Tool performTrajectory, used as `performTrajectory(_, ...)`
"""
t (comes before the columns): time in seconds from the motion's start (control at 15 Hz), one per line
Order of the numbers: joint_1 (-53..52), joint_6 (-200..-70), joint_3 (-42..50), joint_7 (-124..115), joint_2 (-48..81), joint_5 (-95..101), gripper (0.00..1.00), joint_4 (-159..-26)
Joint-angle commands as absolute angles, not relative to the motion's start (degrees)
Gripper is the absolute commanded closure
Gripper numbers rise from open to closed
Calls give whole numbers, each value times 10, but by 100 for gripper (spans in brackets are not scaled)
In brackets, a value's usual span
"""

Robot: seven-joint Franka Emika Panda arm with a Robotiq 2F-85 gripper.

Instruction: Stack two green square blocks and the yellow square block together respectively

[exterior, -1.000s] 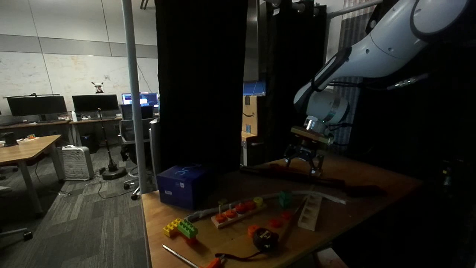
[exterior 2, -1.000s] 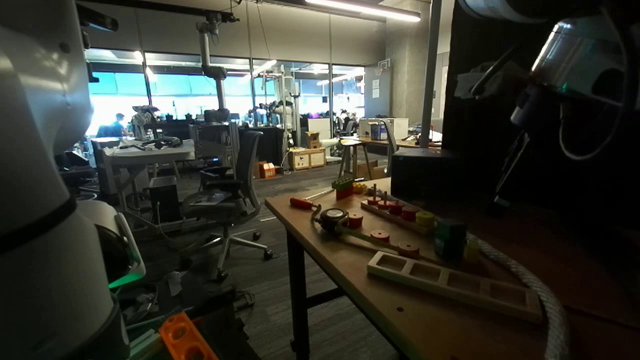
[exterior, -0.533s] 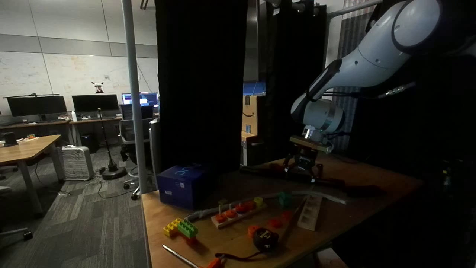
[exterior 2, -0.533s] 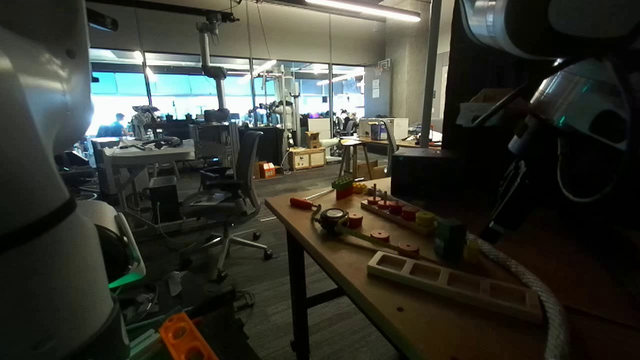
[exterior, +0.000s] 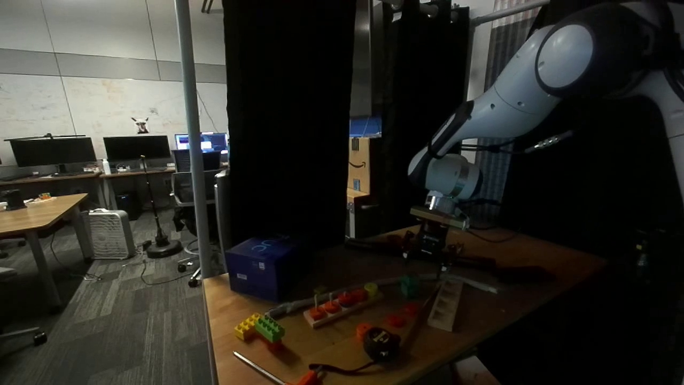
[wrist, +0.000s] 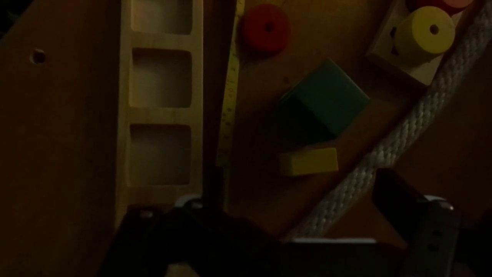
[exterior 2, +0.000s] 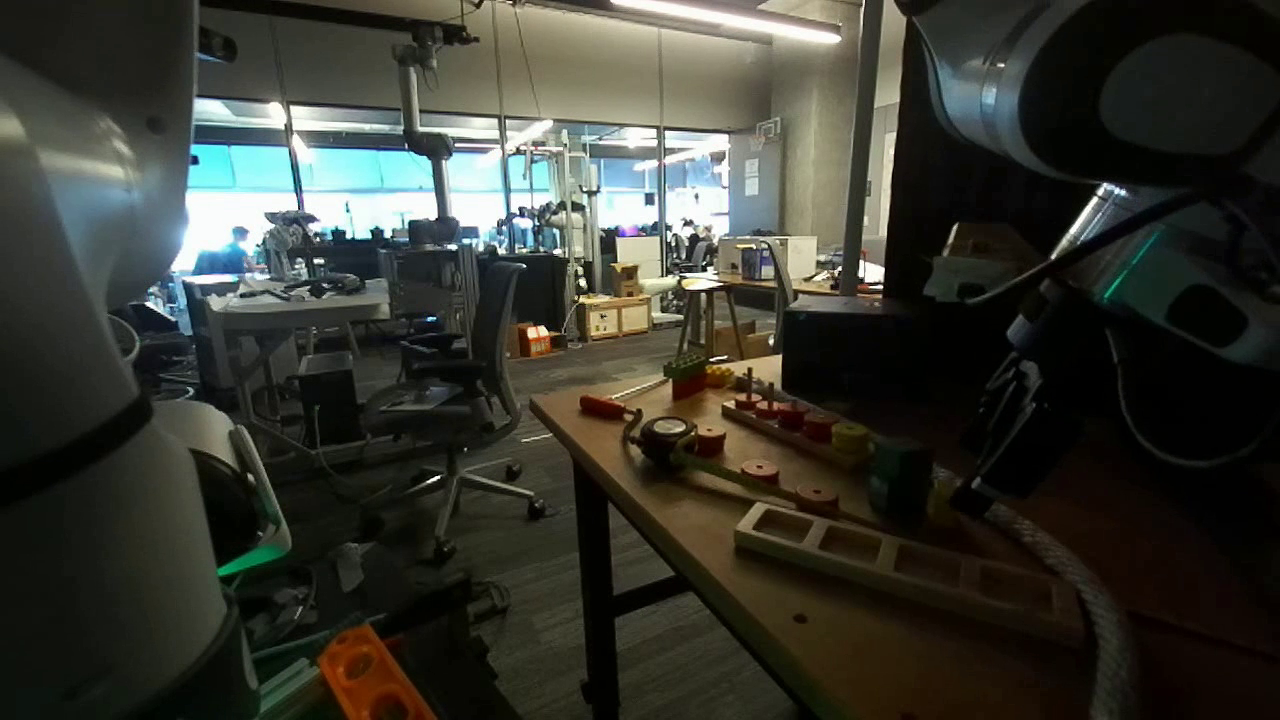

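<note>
Nearest in the wrist view, the gripper (wrist: 300, 179) has its two fingers spread wide, released, with nothing held between their tips. Just ahead of this gap is the yellow block (wrist: 309, 161), on the table (wrist: 73, 115), and just beyond it the green block (wrist: 326, 100), turned at an angle; I cannot tell whether this is one tall block or two already put one on the other. I judge that the step in hand is the picking of the yellow block, not yet grasped nor stacked. The next move probably calls for a small advance and a lowering, so that the fingers come on both sides of it without pushing the green one. As for writing, the measuring tape (wrist: 228, 96) carries printed marks, too dark for me to read surely. Farther, in an exterior view, the blue box (exterior: 262, 272) shows light letters which look like "UC", and small pale labels that I cannot read. Farther still, the cardboard box (exterior: 359, 174) bears a curved arrow, without a readable name.
</note>
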State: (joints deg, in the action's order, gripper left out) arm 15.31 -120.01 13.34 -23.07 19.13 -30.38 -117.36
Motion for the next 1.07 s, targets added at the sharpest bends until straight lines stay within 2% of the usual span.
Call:
performTrajectory(0.0, 162, -1172, 124, -203, 228, -309, 0, -1131)
performTrajectory(1.0, 161, -1116, 107, -167, 284, -298, 0, -1065)
